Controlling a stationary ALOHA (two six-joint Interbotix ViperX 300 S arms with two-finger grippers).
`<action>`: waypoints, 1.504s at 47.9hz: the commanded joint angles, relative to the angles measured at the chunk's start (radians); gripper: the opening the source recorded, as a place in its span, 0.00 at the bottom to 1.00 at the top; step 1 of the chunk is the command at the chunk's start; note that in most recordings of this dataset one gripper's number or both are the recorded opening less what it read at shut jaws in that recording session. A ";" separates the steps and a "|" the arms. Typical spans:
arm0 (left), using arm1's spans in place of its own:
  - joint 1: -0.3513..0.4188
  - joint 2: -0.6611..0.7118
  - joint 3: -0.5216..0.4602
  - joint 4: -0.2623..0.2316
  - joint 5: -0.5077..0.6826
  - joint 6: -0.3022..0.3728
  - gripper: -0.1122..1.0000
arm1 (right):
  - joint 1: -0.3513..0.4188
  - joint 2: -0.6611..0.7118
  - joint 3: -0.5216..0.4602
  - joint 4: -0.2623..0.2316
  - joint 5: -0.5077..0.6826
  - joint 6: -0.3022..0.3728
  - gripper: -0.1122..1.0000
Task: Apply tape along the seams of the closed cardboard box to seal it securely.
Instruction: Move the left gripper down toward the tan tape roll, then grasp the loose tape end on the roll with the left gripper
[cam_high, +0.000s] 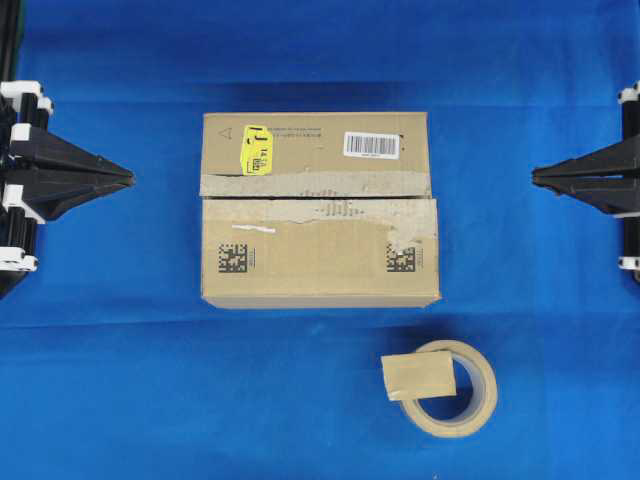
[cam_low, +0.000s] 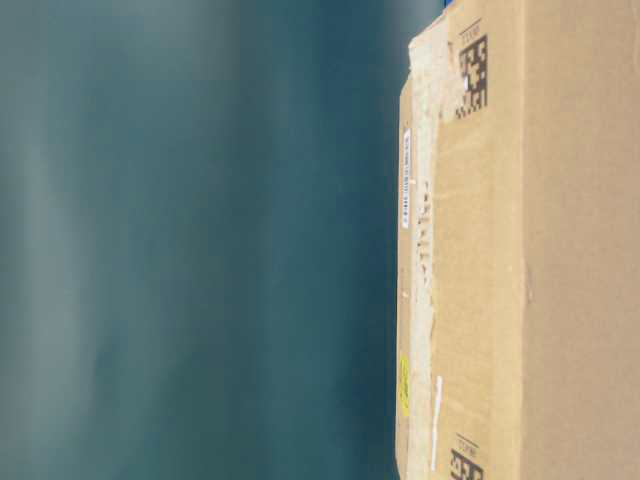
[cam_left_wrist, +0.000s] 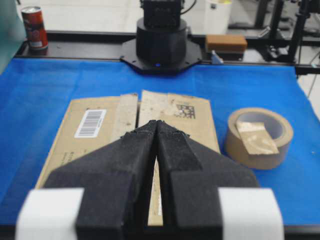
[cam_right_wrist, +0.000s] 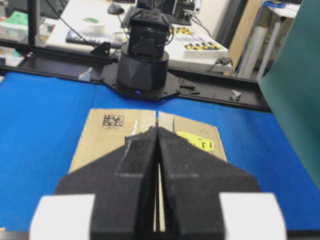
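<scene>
Closest to the front edge of the blue cloth tabletop (cam_high: 120, 400) sits the round beige ring of tape, the tape roll (cam_high: 462, 404). It is toward the front right corner. A short flat piece of shiny tan-brown tape (cam_high: 418, 376) lies across the top of the roll, touching it.

Just behind the roll, in the middle of the tabletop, is the brown cardboard box (cam_high: 320, 265) with a yellow sticker. It is closed. The dark slit between its two top flaps, the seams (cam_high: 320, 196), runs from side to side and has no new tape on it.

The black left gripper (cam_high: 128, 178) waits at the left edge, and the black right gripper (cam_high: 537, 178) at the right edge. Both have their jaws pressed together and hold nothing. Both are well apart from the tape piece.

I think the job has not started. The first step is to pick up the tape piece, so a gripper must spread its jaws and reach the roll.
</scene>
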 joint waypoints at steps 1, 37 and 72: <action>0.002 0.015 -0.023 -0.002 0.012 0.051 0.10 | -0.002 0.005 -0.032 0.002 -0.002 -0.005 0.10; -0.192 0.403 -0.135 0.095 -0.241 0.623 0.24 | -0.026 0.011 -0.048 0.000 0.028 -0.002 0.10; -0.322 1.126 -0.540 0.077 -0.230 1.299 0.73 | -0.025 0.017 -0.044 -0.003 0.015 -0.006 0.10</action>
